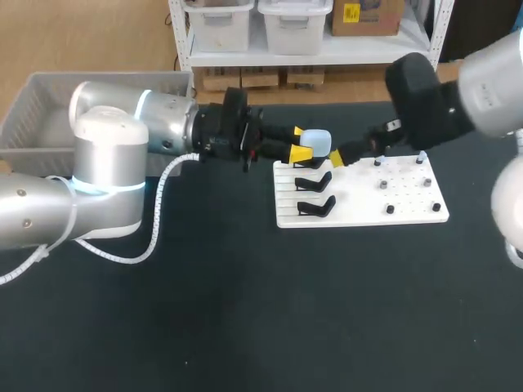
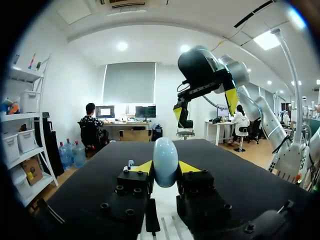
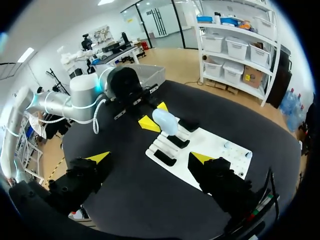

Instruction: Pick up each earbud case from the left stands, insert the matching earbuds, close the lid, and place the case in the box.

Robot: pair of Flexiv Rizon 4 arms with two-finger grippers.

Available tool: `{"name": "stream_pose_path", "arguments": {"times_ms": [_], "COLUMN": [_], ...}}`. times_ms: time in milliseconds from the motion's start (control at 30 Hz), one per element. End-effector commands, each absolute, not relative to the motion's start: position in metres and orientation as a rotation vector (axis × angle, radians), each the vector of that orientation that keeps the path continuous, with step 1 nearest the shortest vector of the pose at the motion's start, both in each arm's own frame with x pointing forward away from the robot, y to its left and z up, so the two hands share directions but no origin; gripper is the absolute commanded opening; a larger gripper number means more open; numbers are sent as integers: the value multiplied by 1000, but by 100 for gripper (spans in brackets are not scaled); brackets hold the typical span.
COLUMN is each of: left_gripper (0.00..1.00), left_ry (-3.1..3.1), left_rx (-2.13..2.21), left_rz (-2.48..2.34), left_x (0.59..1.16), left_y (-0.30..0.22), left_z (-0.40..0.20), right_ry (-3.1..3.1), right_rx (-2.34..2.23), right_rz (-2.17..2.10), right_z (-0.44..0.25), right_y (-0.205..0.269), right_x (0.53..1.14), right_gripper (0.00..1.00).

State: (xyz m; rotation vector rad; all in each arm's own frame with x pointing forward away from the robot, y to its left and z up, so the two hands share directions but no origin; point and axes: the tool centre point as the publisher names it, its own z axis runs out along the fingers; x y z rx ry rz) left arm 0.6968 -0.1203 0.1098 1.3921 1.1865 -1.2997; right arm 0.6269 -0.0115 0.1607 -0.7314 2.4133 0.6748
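Left jaws pinching pale blue earbud case [image 1: 317, 140], lid shut, held up off black surface [image 1: 245, 310] over edge of white stand board [image 1: 359, 200]. Right jaws spread wide, hovering near case. Three black stands [image 1: 315, 184] on board, close by.

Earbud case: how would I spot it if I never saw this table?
Find the white board on the dark table. Over its left end, the left gripper is shut on the earbud case. It is pale blue and rounded, unlike the black stands nearby.
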Motion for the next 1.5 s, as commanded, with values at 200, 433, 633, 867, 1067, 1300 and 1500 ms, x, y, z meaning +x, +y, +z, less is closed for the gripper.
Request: {"name": "stream_pose_path", "arguments": {"times_ms": [200, 433, 633, 867, 1067, 1300, 1500], "left_gripper": [0, 0, 0, 0, 0, 0, 0], "left_ry": [1186, 1186, 1186, 1186, 1186, 1186, 1186], "left_rx": [1387, 1387, 1387, 1387, 1387, 1387, 1387], "left_rz": [-1294, -1294, -1294, -1294, -1294, -1294, -1294], "left_x": [695, 695, 695, 695, 695, 695, 695], "left_y": [-120, -120, -120, -120, -120, -120, -120], "left_z": [109, 109, 109, 109, 109, 109, 109], "right_ry": [2477, 2503, 2513, 2526, 2523, 2532, 2523], "right_rx": [-690, -648, -635, -599, -569, -545, -516], "right_rz": [616, 617, 620, 612, 608, 606, 621], "right_z": [142, 133, 126, 120, 116, 112, 113], "right_y": [6, 6, 7, 4, 1, -2, -3], "right_x": [651, 661, 665, 670, 675, 682, 684], "right_gripper": [100, 100, 100, 100, 100, 100, 100]}}
